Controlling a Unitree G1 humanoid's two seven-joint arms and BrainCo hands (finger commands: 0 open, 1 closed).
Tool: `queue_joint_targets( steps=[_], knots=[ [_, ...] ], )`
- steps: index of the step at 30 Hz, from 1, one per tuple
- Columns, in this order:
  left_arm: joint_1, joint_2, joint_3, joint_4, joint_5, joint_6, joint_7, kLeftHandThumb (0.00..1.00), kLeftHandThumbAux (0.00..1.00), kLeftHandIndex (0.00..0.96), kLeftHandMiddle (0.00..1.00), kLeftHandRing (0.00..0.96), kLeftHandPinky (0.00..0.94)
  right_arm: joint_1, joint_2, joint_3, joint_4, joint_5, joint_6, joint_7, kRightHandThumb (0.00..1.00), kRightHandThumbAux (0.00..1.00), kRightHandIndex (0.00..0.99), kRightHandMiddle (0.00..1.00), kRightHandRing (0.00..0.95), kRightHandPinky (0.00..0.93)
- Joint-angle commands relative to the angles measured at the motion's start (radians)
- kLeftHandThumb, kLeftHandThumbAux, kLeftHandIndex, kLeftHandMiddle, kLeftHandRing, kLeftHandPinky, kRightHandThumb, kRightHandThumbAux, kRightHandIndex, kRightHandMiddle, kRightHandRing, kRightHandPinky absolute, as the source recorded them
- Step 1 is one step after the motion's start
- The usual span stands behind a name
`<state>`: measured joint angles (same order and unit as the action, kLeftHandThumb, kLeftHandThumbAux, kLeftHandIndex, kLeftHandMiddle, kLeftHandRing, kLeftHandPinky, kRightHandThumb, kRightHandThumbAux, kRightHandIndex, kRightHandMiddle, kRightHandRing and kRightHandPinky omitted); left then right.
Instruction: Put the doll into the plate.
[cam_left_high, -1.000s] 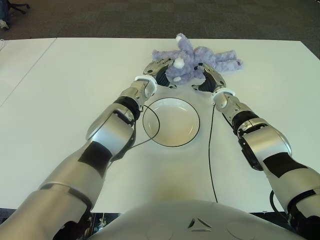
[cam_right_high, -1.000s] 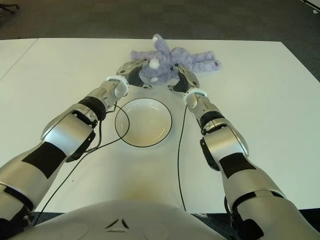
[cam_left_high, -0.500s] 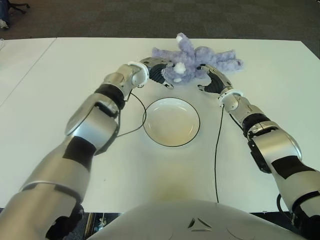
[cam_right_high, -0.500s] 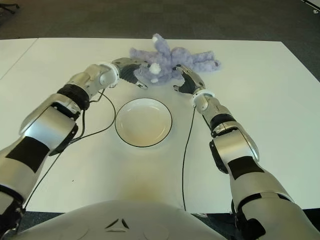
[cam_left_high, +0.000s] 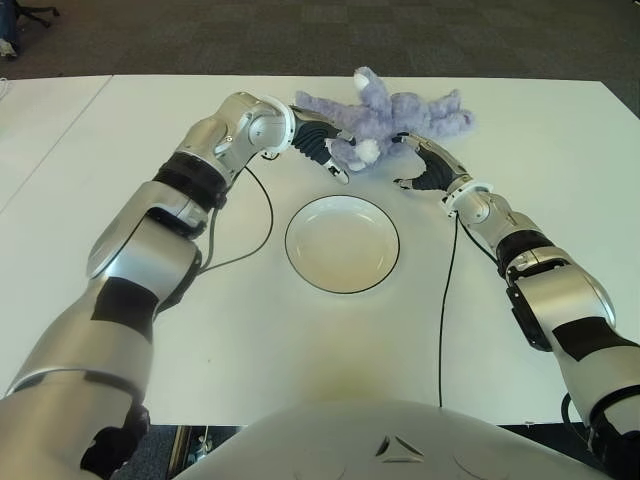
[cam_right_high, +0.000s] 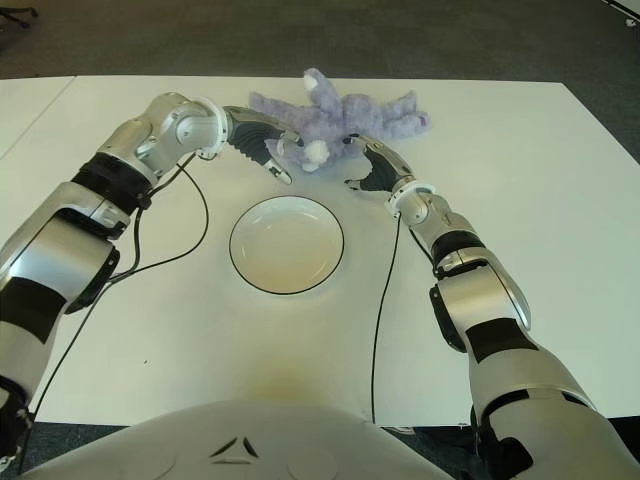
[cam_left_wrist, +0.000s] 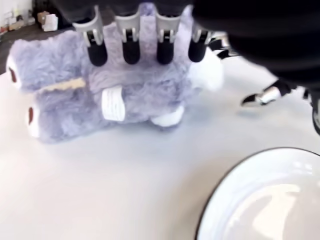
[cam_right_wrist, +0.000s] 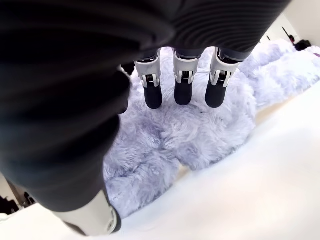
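While the doll (cam_left_high: 395, 112) is lying on the white counter (cam_left_high: 84, 260) beyond the far rim of the plate (cam_left_high: 342, 243), both hands are drawing apart and back from it, so the step in hand is judged to be a withdrawal of the hands, not yet the transfer. The purple plush is sprawling lengthwise, its head end toward the plate and its limbs trailing away to the robot's right. The left hand (cam_left_high: 318, 142) is drawing back toward the robot's left, its fingers (cam_left_wrist: 131, 47) extended and laid over the doll's upper side; in the left wrist view the fingertips are touching or just above the fur rather than wrapping it, and the doll is still sitting flat on the counter. The right hand (cam_left_high: 428, 165) is backing off slightly from the doll's near right flank, its fingers (cam_right_wrist: 182, 90) likewise straight and parted over the fur, with nothing clamped between them. Neither hand is therefore holding the doll. The plate is standing empty on the counter between the two forearms, near the doll but apart from it; two thin black cables (cam_left_high: 441, 300) are trailing across the counter beside the plate.

The next move is judged to be the left hand drawing back empty, leaving the doll on the counter. The soft fur may slip if a later squeeze is uneven.
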<state>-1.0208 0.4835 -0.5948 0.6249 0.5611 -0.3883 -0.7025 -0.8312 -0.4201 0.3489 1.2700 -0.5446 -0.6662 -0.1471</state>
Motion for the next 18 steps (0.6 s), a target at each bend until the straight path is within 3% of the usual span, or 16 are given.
queue_joint_targets(
  steps=[1,18],
  knots=[
    [0.213,0.252,0.019,-0.636,-0.269,0.109,-0.442,0.000,0.263,0.000,0.000,0.000,0.000,0.062,0.002,0.034,-0.055,0.008,-0.079,0.152,0.414,0.823,0.101,0.050,0.054,0.102],
    [0.237,0.331,0.118,-0.813,-0.358,0.232,-0.548,0.011,0.265,0.000,0.000,0.000,0.000,0.066,0.004,0.033,-0.122,0.020,-0.097,0.282,0.465,0.812,0.126,0.025,0.039,0.113]
  ],
)
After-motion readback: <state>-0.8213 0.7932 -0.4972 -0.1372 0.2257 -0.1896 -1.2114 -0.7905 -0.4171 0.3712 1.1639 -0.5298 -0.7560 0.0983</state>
